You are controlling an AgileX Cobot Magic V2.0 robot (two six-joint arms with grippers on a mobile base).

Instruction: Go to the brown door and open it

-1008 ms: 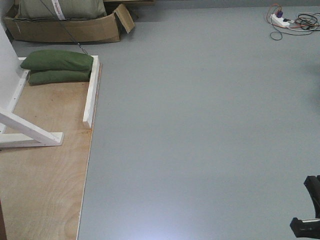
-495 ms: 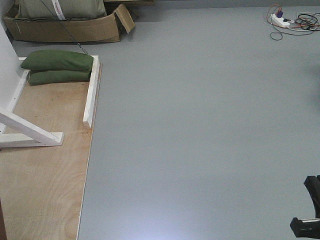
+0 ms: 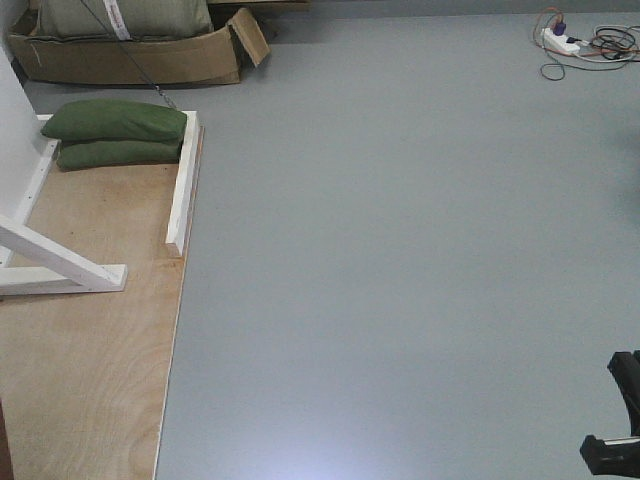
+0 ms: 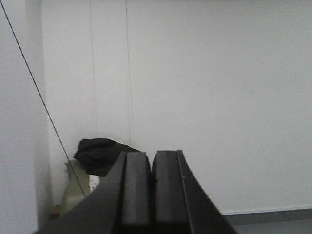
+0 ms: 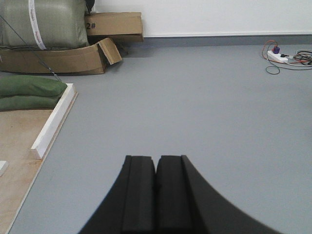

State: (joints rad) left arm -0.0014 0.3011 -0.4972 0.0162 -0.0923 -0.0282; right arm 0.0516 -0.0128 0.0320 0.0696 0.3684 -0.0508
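Grey floor [image 3: 400, 250] is filling most of the room, with a plywood platform [image 3: 90, 350] and white support beams [image 3: 182, 185] lying to its left. The brown door [image 3: 2, 450] is showing, I think, only as a thin maroon sliver at the front view's lower-left edge. The left gripper [image 4: 151, 155] and right gripper [image 5: 156, 158] are sitting pressed together, empty. By my reckoning the approach is the step being worked; next, the base is going to need a leftward turn.

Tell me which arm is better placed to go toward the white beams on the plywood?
Probably the left. The white beams and the plywood base lie on the left of the front view, on the left arm's side. The left pincer and the right pincer are both shut and empty.
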